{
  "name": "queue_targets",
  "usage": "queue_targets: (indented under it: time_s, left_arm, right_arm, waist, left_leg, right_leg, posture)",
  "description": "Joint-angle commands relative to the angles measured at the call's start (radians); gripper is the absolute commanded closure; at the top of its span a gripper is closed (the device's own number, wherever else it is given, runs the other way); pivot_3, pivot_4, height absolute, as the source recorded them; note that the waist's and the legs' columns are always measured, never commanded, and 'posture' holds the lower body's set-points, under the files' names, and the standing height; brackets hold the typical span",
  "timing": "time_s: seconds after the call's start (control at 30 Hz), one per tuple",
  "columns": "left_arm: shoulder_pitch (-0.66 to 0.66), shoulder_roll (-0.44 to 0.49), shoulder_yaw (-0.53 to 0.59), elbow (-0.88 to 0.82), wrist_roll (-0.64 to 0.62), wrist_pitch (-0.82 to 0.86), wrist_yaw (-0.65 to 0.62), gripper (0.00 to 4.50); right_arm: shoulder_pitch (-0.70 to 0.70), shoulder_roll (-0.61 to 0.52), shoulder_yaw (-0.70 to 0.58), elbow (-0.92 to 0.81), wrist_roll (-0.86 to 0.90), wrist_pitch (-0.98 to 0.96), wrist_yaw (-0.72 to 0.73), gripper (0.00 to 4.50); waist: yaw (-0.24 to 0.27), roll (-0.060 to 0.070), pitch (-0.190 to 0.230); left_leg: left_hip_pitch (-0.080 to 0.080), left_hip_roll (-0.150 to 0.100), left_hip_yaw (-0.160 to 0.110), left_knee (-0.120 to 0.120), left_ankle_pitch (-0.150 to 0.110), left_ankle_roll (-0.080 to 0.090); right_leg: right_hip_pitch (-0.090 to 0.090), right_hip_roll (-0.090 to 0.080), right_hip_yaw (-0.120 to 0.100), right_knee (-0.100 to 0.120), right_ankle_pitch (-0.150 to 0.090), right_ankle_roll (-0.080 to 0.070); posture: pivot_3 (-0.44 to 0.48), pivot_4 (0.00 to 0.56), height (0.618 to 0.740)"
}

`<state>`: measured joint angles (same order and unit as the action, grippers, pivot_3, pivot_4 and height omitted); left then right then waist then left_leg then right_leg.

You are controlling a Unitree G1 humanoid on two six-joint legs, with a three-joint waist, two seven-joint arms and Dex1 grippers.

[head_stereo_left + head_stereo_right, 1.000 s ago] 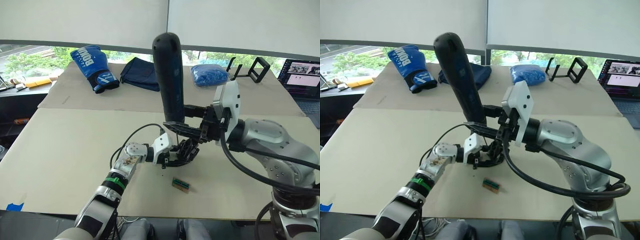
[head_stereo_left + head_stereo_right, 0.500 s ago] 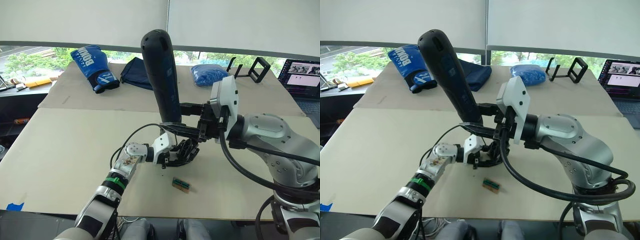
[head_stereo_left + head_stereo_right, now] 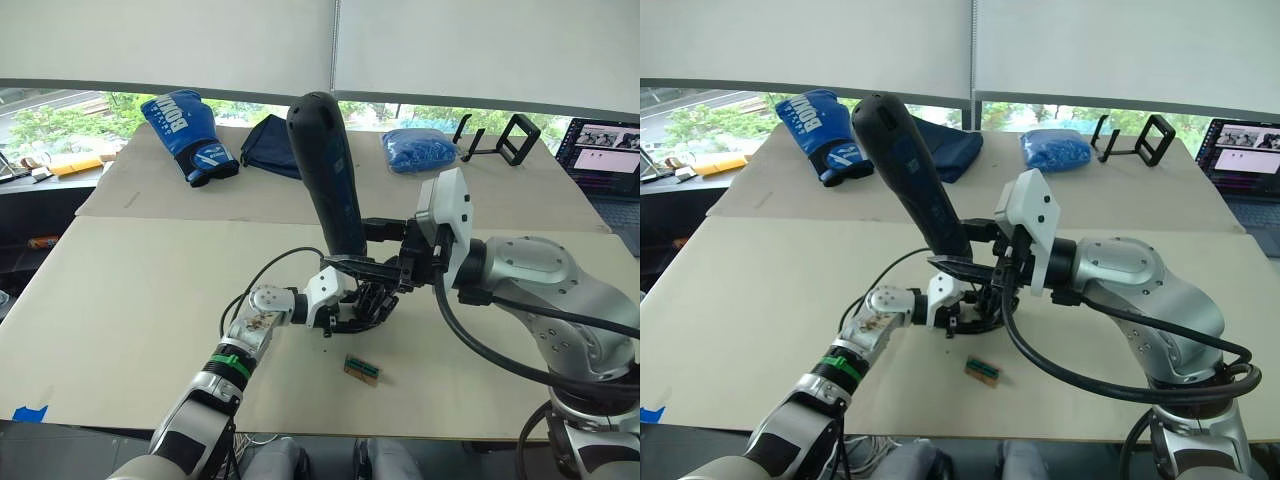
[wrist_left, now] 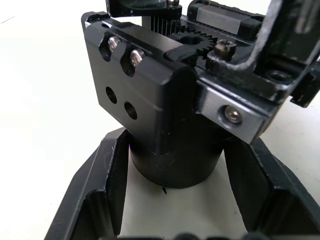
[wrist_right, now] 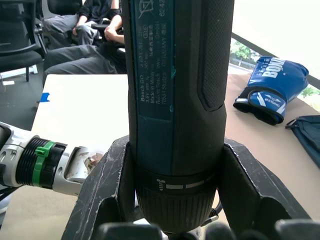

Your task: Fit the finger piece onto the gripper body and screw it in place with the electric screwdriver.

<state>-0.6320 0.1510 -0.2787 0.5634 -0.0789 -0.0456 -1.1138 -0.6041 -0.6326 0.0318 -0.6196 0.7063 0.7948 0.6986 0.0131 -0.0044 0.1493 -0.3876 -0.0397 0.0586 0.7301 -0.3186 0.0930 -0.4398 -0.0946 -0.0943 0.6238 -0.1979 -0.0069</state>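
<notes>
The gripper body (image 4: 165, 95), a black block with silvery screws and a small gear, stands on the table with my left gripper (image 4: 175, 167) shut around its round base. In the eye views it sits low at the table's middle (image 3: 365, 303), at the end of my left arm. My right gripper (image 5: 175, 200) is shut on the electric screwdriver (image 3: 326, 170), whose thick dark handle rises above the body and leans left; its bit end is hidden behind the fingers, right over the body. I cannot pick out the finger piece.
A tiny green-brown block (image 3: 362, 369) lies just in front of the body. At the table's far side are a blue boxing glove (image 3: 190, 122), a dark cloth (image 3: 280, 145), a blue bag (image 3: 418, 148) and a black stand (image 3: 500, 138). A laptop (image 3: 605, 150) is far right.
The screwdriver's handle tipped to the left and then came down lower over the gripper body. My left gripper and the body stayed where they were.
</notes>
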Motion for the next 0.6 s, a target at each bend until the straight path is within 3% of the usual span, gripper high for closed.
queue_targets:
  time_s: [0.03,0.6]
  left_arm:
    - [-0.032,-0.011,0.014,-0.031,-0.023,-0.022,-0.002,2.21]
    - [-0.030,-0.011,0.014,-0.037,-0.024,-0.018,-0.002,2.21]
  right_arm:
    - [-0.009,-0.001,-0.023,-0.034,-0.005,-0.052,0.007,2.60]
    - [0.003,0.014,-0.023,-0.037,-0.012,-0.051,0.014,2.60]
  waist:
    - [0.000,0.000,0.000]
    - [0.000,0.000,0.000]
  left_leg:
    - [0.000,0.000,0.000,0.000,0.000,0.000]
    - [0.000,0.000,0.000,0.000,0.000,0.000]
  right_leg:
    - [0.000,0.000,0.000,0.000,0.000,0.000]
    - [0.000,0.000,0.000,0.000,0.000,0.000]
  posture:
    - [0.000,0.150,0.740]
    - [0.000,0.150,0.740]
